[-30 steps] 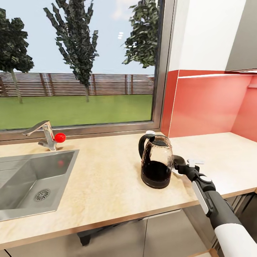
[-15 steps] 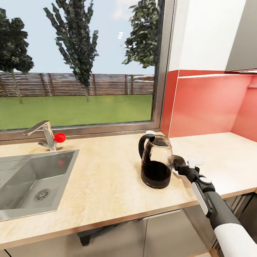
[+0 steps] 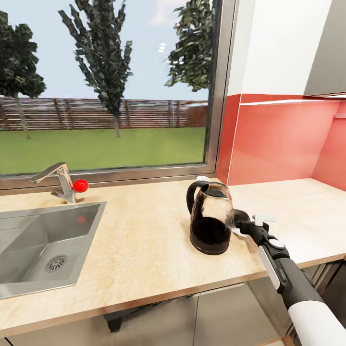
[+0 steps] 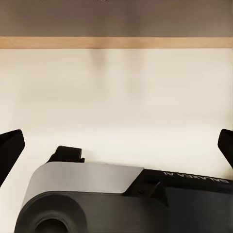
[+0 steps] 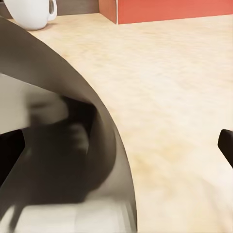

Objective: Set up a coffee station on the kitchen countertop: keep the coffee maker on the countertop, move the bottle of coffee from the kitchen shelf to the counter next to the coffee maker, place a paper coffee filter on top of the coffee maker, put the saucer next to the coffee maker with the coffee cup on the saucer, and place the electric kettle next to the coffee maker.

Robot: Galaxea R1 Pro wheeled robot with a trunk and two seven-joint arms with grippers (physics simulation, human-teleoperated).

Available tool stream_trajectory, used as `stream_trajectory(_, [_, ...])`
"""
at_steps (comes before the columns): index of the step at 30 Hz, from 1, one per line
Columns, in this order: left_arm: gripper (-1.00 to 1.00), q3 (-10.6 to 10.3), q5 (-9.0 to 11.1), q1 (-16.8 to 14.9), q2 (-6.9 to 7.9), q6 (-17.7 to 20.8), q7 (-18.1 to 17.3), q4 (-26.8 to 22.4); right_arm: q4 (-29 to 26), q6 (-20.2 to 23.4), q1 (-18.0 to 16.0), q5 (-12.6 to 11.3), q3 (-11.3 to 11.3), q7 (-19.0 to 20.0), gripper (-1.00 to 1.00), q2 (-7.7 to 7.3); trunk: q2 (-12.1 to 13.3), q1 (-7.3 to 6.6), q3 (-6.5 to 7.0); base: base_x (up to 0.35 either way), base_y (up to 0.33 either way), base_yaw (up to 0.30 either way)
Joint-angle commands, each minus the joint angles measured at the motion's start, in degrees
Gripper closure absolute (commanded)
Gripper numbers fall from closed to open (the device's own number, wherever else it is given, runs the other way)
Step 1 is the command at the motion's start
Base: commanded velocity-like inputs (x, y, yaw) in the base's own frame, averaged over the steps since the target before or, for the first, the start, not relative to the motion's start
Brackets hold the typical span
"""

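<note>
A glass electric kettle [image 3: 210,220] with a black handle, lid and base stands on the beige countertop [image 3: 144,240], right of the sink. My right gripper [image 3: 238,222] is against the kettle's right side, low on its body, and it is open. In the right wrist view the kettle's curved wall [image 5: 63,145] sits very close, and one fingertip [image 5: 226,144] shows far out to the side. A white coffee cup [image 5: 31,12] stands behind the kettle, its rim peeking out [image 3: 202,178]. My left gripper [image 4: 116,145] hangs open over pale floor, above the robot's base [image 4: 97,199].
A steel sink [image 3: 43,245] with a faucet [image 3: 60,180] and a red knob takes up the counter's left part. A window lies behind, and a red backsplash [image 3: 278,144] closes the right corner. Bare countertop [image 3: 298,206] stretches right of the kettle.
The kettle still stands upright, and its lid shows darker. My right gripper has stayed in place against its side. The camera has stayed still.
</note>
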Motion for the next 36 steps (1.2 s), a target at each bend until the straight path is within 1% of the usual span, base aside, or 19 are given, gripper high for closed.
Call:
stream_trajectory(1, [-1.0,0.17,0.28,0.02,-0.04,-0.03,-0.02,-0.09,-0.09,0.27,-0.02,-0.58,0.03,-0.13,-1.0,-0.02,-0.03,0.0,-0.05,0.003,0.0,0.0])
stream_trajectory(36, [-1.0,0.17,0.28,0.02,-0.04,-0.08,-0.04,-0.1,-0.49,0.33,-0.02,-0.32,0.03,-0.5,-1.0,-0.02,-0.03,0.0,-0.05,0.0,0.0,0.0])
